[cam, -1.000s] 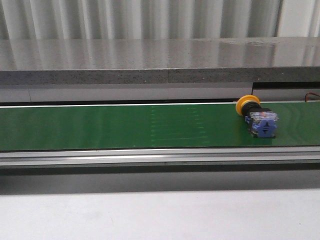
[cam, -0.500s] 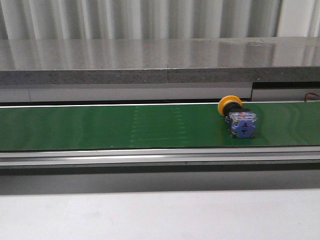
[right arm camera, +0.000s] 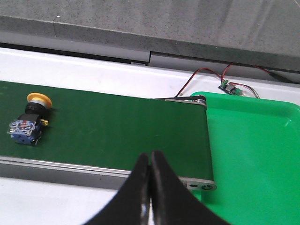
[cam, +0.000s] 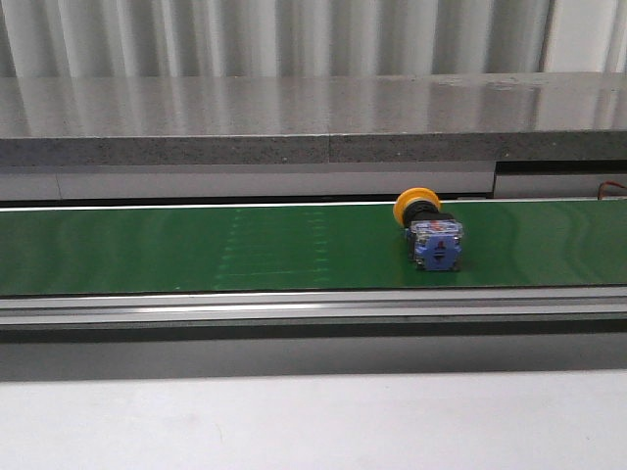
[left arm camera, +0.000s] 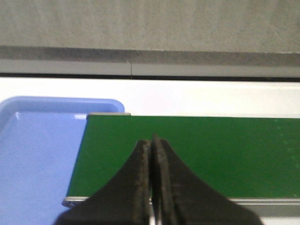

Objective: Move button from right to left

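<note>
1. A long green belt (cam: pixel 196 250) runs left to right across the front view, framed by silver metal rails along its near and far edges.
2. Behind the belt stands a grey speckled stone ledge (cam: pixel 294 117) with a glossy top, and behind that a wall of pale corrugated sheet (cam: pixel 274 37).
3. In front of the belt lies a plain light grey table top (cam: pixel 313 421).
4. The left wrist view shows the belt's left end meeting a light blue tray (left arm camera: pixel 37 154); the belt's corner appears to overlap the tray's rim, though the contact is hard to judge.
5. The right wrist view shows the belt's right end with its roller beside a bright green tray (right arm camera: pixel 253 150); red and black wires (right arm camera: pixel 206 75) lead to a small circuit board behind it.
6. The button (cam: pixel 429 231) lies on its side on the belt, right of centre, nearer the far edge than the near one.
7. Its round yellow-orange cap points toward the far rail, followed by a black collar, and its blue-and-clear boxy body faces the camera.
8. The left gripper (left arm camera: pixel 153 140) is clenched, its dark fingers pressed together with nothing between them, above the belt's left end.
9. The right gripper (right arm camera: pixel 150 157) is likewise closed and empty, over the belt's right end, well apart from the button.
</note>
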Controlling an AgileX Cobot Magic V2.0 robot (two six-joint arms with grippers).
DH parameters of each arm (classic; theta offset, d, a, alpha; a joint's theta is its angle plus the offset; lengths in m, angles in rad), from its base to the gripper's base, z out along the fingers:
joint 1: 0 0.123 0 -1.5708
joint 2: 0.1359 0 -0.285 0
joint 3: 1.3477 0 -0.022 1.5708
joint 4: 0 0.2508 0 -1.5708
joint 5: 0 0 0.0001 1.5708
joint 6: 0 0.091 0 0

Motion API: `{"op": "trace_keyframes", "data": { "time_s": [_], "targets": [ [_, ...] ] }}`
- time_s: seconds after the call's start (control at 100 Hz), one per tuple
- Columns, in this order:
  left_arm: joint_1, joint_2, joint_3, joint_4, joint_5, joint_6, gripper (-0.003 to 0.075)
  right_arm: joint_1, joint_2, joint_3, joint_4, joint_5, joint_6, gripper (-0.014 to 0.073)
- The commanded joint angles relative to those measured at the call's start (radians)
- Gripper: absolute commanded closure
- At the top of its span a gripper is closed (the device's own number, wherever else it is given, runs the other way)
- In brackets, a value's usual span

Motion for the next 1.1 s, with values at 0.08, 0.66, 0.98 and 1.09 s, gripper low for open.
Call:
{"op": "trace_keyframes", "data": {
  "time_s": [0.08, 0.66, 0.98, 1.09],
  "targets": [
    [0.001, 0.083, -0.039, -0.105, -0.033, -0.013, 0.074, 0.001, 0.003, -0.023, 0.002, -0.069, -0.01, 0.0661],
    [0.001, 0.144, -0.039, -0.109, 0.016, -0.013, 0.0464, 0.001, 0.003, -0.023, 0.002, -0.069, -0.01, 0.0661],
    [0.001, 0.144, -0.039, -0.109, 0.032, -0.013, 0.0102, 0.001, 0.003, -0.023, 0.002, -0.069, -0.01, 0.0661],
    [0.001, 0.144, -0.039, -0.109, 0.048, -0.013, 0.0102, 0.001, 0.003, -0.023, 0.002, -0.069, -0.01, 0.0661]
  ]
}}
